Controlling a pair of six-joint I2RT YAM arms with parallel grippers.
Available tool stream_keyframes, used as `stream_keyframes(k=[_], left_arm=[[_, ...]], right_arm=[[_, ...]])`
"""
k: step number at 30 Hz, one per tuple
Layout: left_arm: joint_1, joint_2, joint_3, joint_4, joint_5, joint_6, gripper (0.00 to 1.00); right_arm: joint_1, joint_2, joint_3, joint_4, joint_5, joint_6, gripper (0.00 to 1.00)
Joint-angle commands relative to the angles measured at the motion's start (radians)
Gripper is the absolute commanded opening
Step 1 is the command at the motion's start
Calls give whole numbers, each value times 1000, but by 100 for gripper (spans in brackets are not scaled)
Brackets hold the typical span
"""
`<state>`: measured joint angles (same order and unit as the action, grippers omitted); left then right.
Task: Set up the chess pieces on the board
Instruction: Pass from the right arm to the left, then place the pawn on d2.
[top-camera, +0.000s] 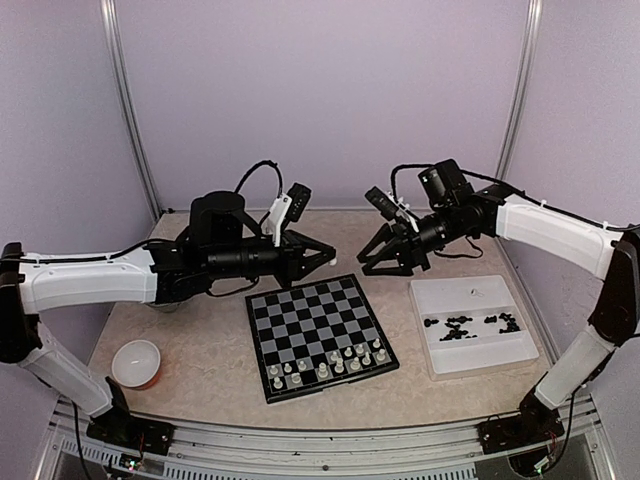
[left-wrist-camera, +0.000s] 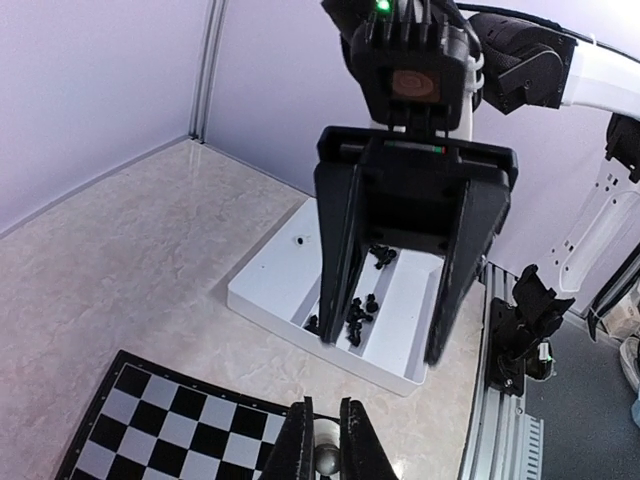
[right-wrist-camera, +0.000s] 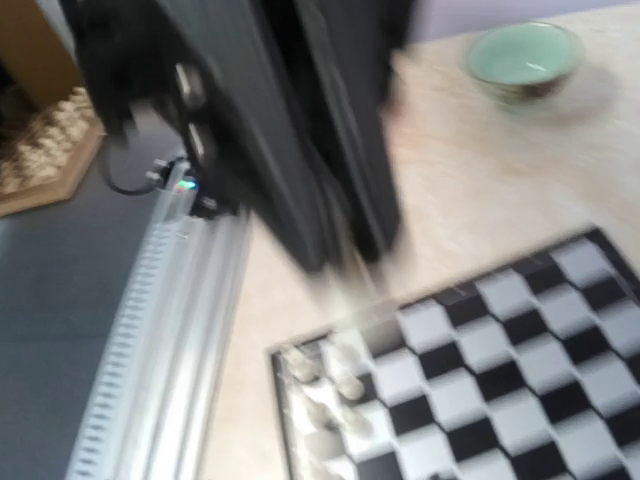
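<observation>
- Where your left gripper (left-wrist-camera: 325, 408) shows at the bottom of its wrist view, the fingers are pinched onto a small pale piece (left-wrist-camera: 325, 458).
- Your right gripper (left-wrist-camera: 383, 348) faces it with its jaws spread and nothing between them.
- Both hang near the board's (top-camera: 310, 315) far edge.
- Cream pieces (top-camera: 330, 368) stand on its near rows.
- Black pieces (top-camera: 470, 323) lie in the white tray (top-camera: 470, 355), right of the board.
</observation>
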<state>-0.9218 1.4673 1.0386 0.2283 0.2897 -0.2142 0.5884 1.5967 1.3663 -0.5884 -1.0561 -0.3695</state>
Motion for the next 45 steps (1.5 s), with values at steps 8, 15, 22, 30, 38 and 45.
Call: stream_keyframes(k=[8,15,22,30,38,45], left_arm=[[-19,-115,-209,-201,-119,56,4],[-77,26,-189,-190,-119,76,4],[-104,174,-121,-225,-110,91,6],[-104,257,-95,-251,-96,96,6],[-111,304,-87,-259,-99,101,6],[-119,318,-72,-274,-123,105,16]], right_arm=[[-190,-182,-171,-44,222,-131,46],[-199,-200,-188,-42,248,-153,46],[-199,-205,-198,-27,272,-155,46],[-199,-202,-197,-25,281,-160,46],[-199,-190,-191,-24,280,-160,46],[-199,-183,-188,-24,274,-160,46]])
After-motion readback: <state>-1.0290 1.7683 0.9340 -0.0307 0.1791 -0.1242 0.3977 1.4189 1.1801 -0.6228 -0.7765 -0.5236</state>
